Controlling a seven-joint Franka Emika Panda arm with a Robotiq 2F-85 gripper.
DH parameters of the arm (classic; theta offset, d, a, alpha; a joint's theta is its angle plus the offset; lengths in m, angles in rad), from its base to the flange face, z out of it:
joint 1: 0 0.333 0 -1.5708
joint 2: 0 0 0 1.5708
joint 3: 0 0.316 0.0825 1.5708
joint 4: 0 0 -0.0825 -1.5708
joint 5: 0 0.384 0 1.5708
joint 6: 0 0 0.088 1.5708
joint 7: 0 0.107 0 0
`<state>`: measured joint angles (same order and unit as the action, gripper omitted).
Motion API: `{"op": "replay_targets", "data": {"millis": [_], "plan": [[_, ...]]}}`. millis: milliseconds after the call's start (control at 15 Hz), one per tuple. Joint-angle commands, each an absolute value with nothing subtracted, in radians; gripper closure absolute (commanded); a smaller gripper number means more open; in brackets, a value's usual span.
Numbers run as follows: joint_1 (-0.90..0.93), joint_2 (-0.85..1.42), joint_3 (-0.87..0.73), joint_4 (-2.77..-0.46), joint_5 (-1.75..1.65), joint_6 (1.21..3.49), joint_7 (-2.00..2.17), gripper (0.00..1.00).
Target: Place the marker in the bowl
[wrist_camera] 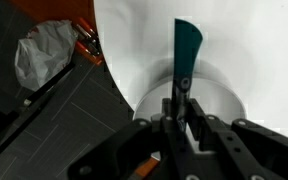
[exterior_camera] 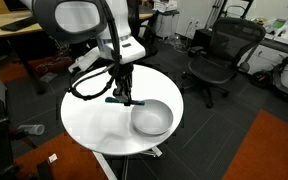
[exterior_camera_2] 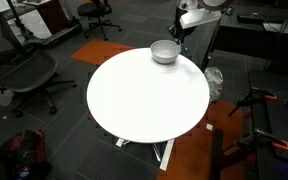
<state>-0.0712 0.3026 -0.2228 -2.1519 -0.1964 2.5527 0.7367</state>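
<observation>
The marker (wrist_camera: 183, 60) is a thin dark blue-teal stick clamped between my gripper (wrist_camera: 182, 112) fingers in the wrist view, sticking out past the fingertips. In an exterior view the marker (exterior_camera: 117, 99) lies level in the gripper (exterior_camera: 122, 96), well above the table and beside the bowl's near rim. The shiny grey bowl (exterior_camera: 152, 118) sits at the table's edge; in the wrist view its rim (wrist_camera: 229, 92) curves right under the jaws. In an exterior view the bowl (exterior_camera_2: 164, 52) is at the table's far edge with the gripper (exterior_camera_2: 178, 33) above it.
The round white table (exterior_camera_2: 144, 95) bears the bowl. Black office chairs (exterior_camera: 216, 55) stand around it. A crumpled bag (wrist_camera: 46, 52) lies on the dark floor by an orange mat (exterior_camera_2: 189, 160). A black cable loop (exterior_camera: 86, 88) hangs off the arm.
</observation>
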Motion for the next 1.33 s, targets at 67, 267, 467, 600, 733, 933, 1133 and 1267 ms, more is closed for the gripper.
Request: {"op": "replay_targets", "data": {"millis": [67, 267, 467, 600, 733, 933, 1133, 1267], "plan": [[-0.1, 0.367, -0.225, -2.047, -0.125, 2.518, 0.633, 0.95], [-0.109, 0.416, -0.227, -1.987, -0.087, 2.52, 0.596, 0.95], [-0.11, 0.473, -0.229, -1.925, -0.061, 2.519, 0.578, 0.95], [-0.107, 0.51, -0.234, -1.89, -0.054, 2.519, 0.579, 0.95], [-0.105, 0.54, -0.237, -1.862, -0.05, 2.522, 0.584, 0.95], [-0.106, 0.57, -0.24, -1.836, -0.037, 2.525, 0.586, 0.56], [-0.103, 0.583, -0.246, -1.823, -0.031, 2.526, 0.585, 0.42], [-0.1, 0.585, -0.251, -1.818, -0.033, 2.526, 0.587, 0.27]]}}
